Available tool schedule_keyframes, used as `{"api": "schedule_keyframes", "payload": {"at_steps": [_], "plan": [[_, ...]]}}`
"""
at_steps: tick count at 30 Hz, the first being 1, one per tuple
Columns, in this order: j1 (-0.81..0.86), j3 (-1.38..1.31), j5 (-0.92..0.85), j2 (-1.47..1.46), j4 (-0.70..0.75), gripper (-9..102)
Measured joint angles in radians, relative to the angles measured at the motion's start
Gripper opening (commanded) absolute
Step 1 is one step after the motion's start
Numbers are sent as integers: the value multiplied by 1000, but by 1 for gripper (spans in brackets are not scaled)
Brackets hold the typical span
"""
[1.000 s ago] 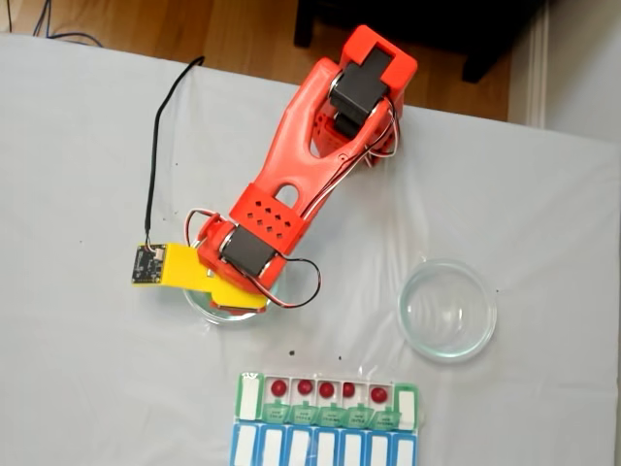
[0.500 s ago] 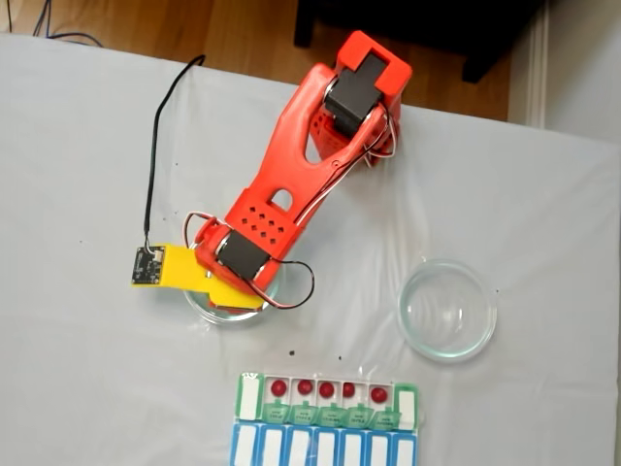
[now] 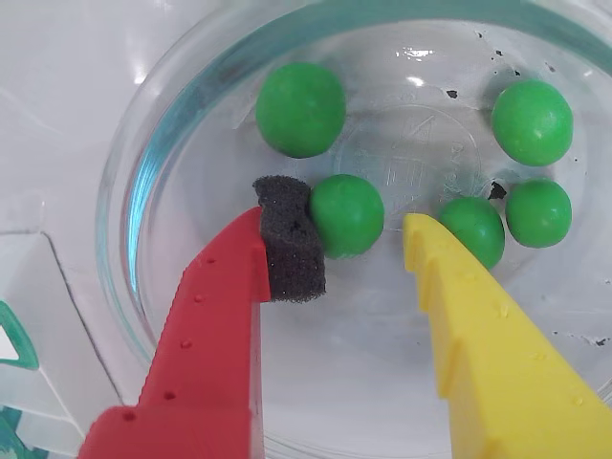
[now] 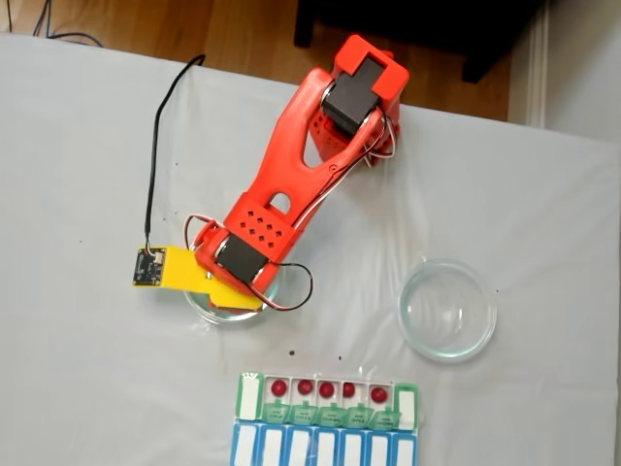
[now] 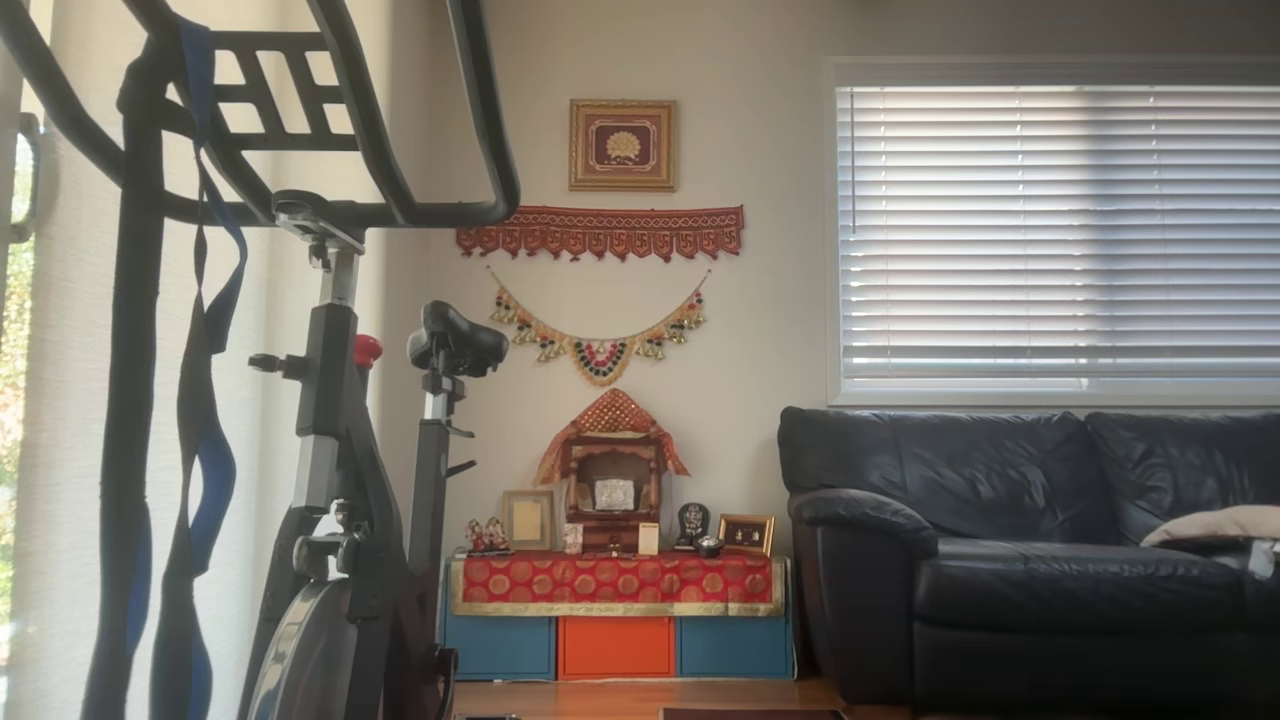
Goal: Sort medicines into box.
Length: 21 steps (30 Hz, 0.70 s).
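Wrist view, near to far, all places given relative to the glass dish. Nearest the camera, the gripper reaches over the dish's near rim with its jaws spread apart: the red finger with a black foam pad on the view's left, the bare yellow finger on the right. Between them, on the dish floor, sits one green ball, touching the foam pad but apart from the yellow finger, so nothing is clamped. Just beyond the yellow fingertip lie two more green balls side by side; farther still, toward the dish's far wall, two others rest well apart. Black specks dot the far floor.

Fixed view. The same dish lies under the wrist of the orange arm. Below the dish in this view stands the box, five red balls in its open cells; a second, empty dish sits to the right.

Handling (a judgement). The balls look light, smooth and free to roll on slick glass; a hold across the widest middle, foam on one side, seems safest, since an off-centre squeeze could squirt the ball away.
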Motion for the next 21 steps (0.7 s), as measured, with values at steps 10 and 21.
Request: {"api": "schedule_keyframes", "payload": {"at_steps": [10,21], "plan": [[0,17,0,0,-21,16],[0,31,-12,-2,-51,14]]}}
